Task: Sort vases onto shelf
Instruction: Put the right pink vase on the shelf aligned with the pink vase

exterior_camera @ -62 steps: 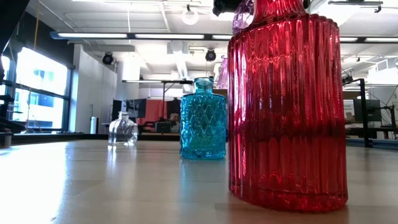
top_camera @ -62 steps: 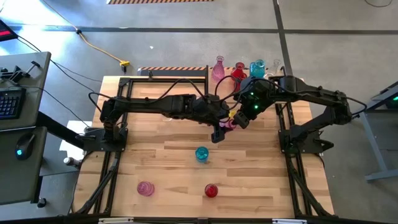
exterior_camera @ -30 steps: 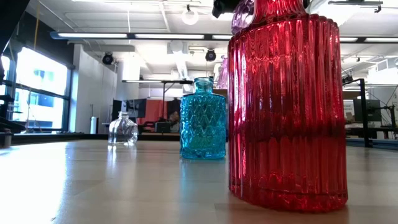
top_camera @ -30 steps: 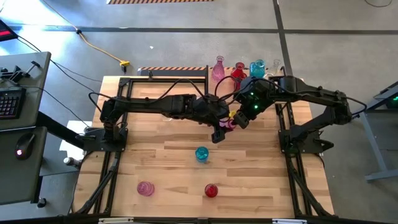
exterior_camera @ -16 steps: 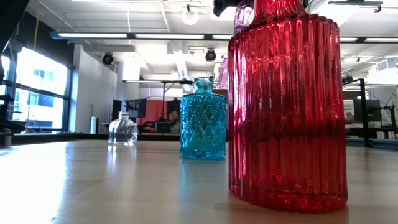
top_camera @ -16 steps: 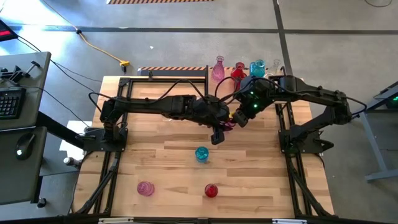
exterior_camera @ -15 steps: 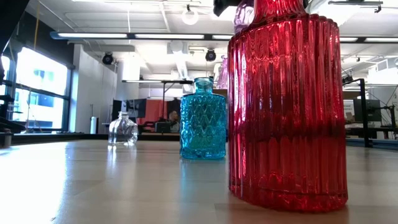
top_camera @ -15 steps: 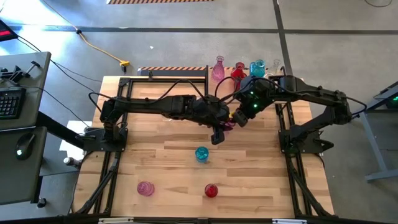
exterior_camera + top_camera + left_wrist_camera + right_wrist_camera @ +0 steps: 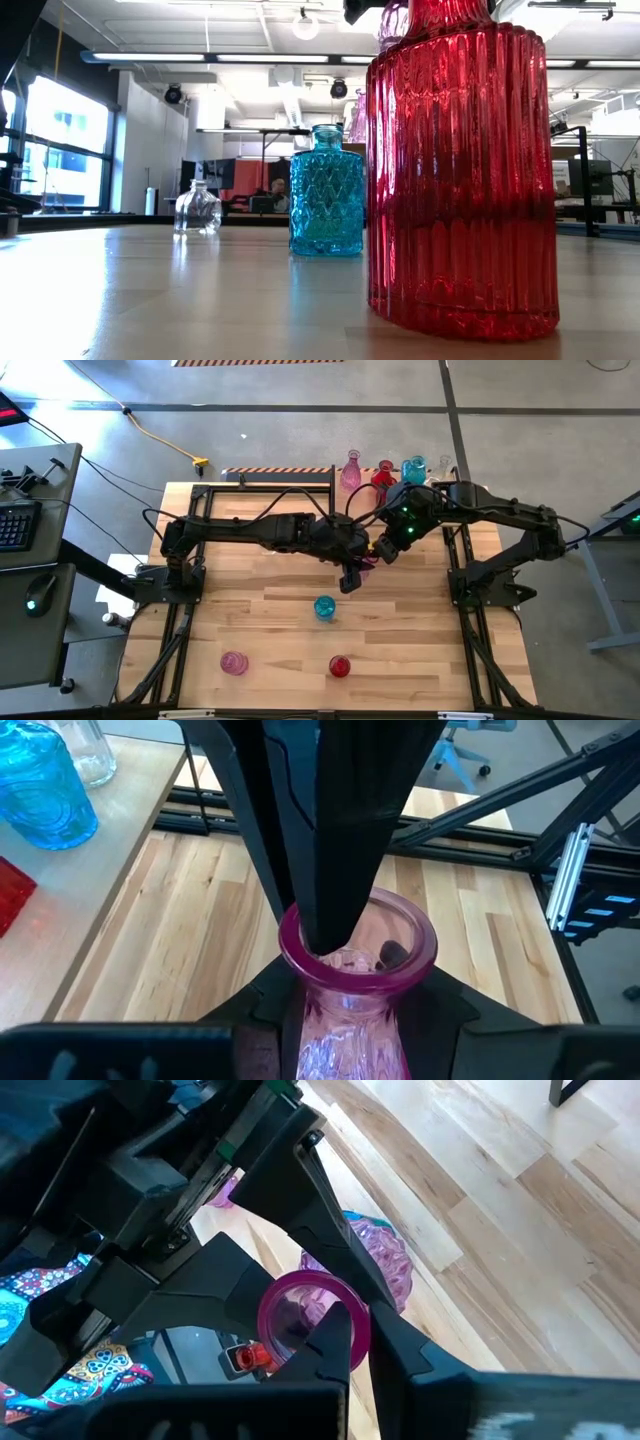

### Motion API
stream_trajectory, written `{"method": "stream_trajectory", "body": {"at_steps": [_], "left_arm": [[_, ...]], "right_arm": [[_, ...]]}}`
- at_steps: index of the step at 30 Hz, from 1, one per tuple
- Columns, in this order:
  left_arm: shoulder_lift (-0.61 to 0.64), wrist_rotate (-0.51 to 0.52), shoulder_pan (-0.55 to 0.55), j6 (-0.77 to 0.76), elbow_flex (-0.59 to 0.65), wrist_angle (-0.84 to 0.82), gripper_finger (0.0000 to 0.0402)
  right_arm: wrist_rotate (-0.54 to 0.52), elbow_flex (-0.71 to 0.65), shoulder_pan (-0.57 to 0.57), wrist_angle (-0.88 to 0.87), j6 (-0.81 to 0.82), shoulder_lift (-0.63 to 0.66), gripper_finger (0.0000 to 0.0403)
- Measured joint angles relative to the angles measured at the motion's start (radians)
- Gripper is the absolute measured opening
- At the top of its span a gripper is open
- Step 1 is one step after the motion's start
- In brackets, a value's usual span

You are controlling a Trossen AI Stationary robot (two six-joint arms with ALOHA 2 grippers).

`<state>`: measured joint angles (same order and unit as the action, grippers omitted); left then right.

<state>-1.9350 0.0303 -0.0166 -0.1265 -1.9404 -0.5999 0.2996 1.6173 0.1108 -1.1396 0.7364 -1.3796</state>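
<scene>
Near the table's far edge, your left pincer (image 9: pixel 350 1010) clasped the upright pink vase (image 9: pixel 357 970) about its neck, while your closed right pincer (image 9: pixel 345 1342) reached down into its mouth, both arms equally close.

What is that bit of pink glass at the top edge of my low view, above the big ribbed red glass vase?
Observer: A pink glass vase with a flared mouth, lifted off the table. The right arm's jaws are closed, their tips down inside the mouth.
Operator: Is the left arm involved?
Observer: Yes. The left arm's jaws sit on either side of its neck, just under the rim.
Operator: Anything sorted yet?
Observer: From above, a tall-necked pink glass vase, a red glass vase, a turquoise glass vase and a clear glass vase stand in a row on the pale wooden shelf at the far edge.
</scene>
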Motion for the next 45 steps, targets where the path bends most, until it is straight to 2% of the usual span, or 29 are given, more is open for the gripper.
{"method": "stream_trajectory", "body": {"at_steps": [12, 23, 27, 37, 45], "left_arm": [[0.000, 0.000, -0.007, -0.003, 0.000, -0.001, 0.0107], [0.000, 0.005, -0.005, -0.003, 0.000, -0.023, 0.0108], [0.000, 0.005, -0.005, -0.003, 0.000, -0.044, 0.0109], [0.000, 0.003, 0.010, -0.001, 0.000, -0.078, 0.0110], [0.001, 0.000, 0.064, 0.025, 0.000, -0.111, 0.0110]], "right_arm": [[0.007, 0.000, -0.001, 0.000, 0.022, 0.000, 0.0013], [0.002, 0.000, -0.002, 0.001, 0.023, 0.000, 0.0092], [-0.001, 0.000, 0.007, 0.001, 0.023, 0.001, 0.0110], [0.018, 0.000, 0.053, 0.000, -0.013, 0.011, 0.0115], [0.052, 0.000, 0.127, 0.000, -0.036, 0.080, 0.0115]]}}
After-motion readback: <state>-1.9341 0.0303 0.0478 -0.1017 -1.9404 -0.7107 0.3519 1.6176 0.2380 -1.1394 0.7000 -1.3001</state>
